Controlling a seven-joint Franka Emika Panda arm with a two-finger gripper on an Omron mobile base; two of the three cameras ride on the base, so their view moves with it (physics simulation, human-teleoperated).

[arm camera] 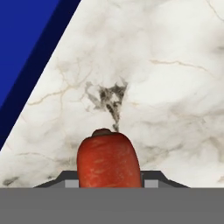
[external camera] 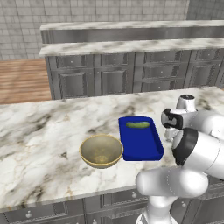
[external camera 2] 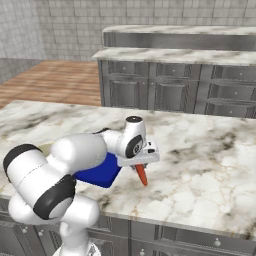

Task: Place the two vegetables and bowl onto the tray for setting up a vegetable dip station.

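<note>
The carrot [arm camera: 108, 159] hangs clenched in the hand [external camera 2: 142, 165], off the counter [external camera 2: 200, 165] beside the tray [external camera: 140, 140].

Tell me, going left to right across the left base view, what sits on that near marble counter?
Yellowish-tan bowl → deep blue tray, with the green cucumber lying at its far end → the robot's white arm at the right edge.
</note>
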